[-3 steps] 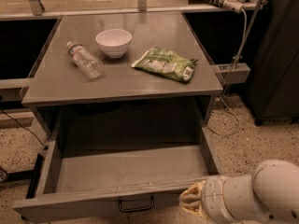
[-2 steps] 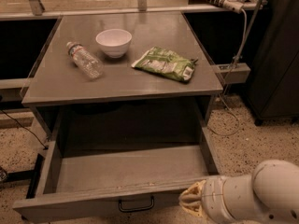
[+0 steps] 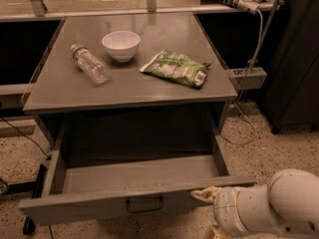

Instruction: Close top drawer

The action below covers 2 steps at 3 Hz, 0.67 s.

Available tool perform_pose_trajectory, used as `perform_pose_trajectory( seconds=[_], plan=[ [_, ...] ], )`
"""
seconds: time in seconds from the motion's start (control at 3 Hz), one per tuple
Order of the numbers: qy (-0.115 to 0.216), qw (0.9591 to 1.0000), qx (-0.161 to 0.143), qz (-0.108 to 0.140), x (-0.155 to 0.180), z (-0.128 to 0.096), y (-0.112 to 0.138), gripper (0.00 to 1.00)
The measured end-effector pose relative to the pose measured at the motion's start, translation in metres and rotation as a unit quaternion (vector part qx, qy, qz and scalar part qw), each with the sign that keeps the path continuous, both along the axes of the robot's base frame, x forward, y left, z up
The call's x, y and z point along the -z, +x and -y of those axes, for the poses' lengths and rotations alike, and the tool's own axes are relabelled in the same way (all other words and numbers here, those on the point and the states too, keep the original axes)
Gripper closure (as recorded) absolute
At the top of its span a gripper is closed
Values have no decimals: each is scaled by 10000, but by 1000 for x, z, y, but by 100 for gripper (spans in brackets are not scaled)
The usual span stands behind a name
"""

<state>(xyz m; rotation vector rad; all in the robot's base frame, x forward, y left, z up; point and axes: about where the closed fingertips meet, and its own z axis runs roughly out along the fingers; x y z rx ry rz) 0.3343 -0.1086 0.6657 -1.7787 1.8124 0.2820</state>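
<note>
grey metal cabinet table (image 3: 149,91), flat top. wide shallow matte grey top drawer (image 3: 89,205) stands pulled far out beneath it. my yellowish gripper (image 3: 205,195) sits at the front panel's right end; whether spread or closed, i can't make out. on the tabletop: green crinkled snack bag (image 3: 175,68), clear plastic bottle (image 3: 90,64) lying down, white round bowl (image 3: 121,45). small black loop handle (image 3: 144,204) at the drawer front's centre.

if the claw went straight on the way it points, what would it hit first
Most likely the front panel of the open top drawer. The claw sits low right in the view, pointing at the panel's right part. Depth is unclear, so it may be touching.
</note>
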Motion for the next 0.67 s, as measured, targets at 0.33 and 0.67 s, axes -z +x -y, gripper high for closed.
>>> perform_pose_trajectory(
  seconds=[0.33, 0.67],
  plan=[
    [106, 9998, 28, 152, 0, 4, 25, 0],
    [217, 9992, 59, 316, 0, 15, 64, 16]
  ],
)
